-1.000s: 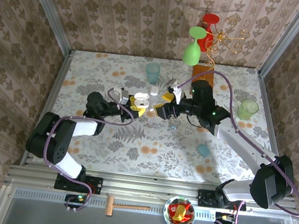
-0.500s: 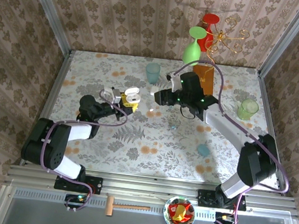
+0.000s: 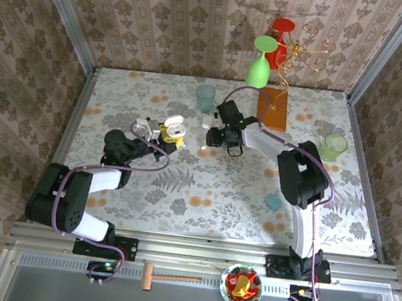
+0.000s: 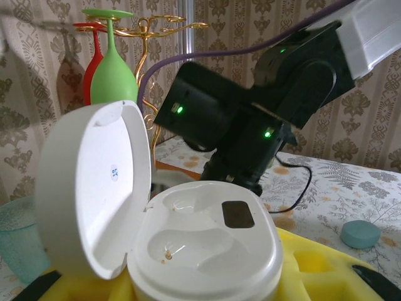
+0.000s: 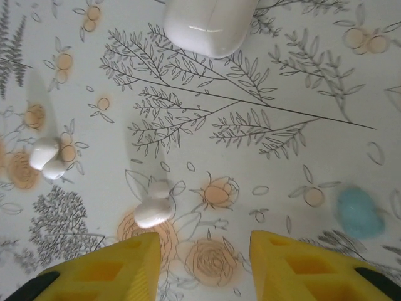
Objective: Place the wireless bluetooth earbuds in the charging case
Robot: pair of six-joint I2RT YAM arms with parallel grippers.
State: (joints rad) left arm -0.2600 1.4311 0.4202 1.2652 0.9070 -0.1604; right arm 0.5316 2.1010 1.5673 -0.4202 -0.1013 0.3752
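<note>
Right wrist: 2 white earbuds, apart

Lab test cell dressed as home: wallpapered panels, aluminium frame rails, floral tablecloth.

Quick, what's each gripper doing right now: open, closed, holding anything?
Left gripper: jaws closed on the open charging case.
Right gripper: jaws open, holding nothing; a white earbud lies just beyond them.

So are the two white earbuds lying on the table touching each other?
Apart. The right wrist view shows bare tablecloth between the left white earbud and the middle white earbud.
</note>
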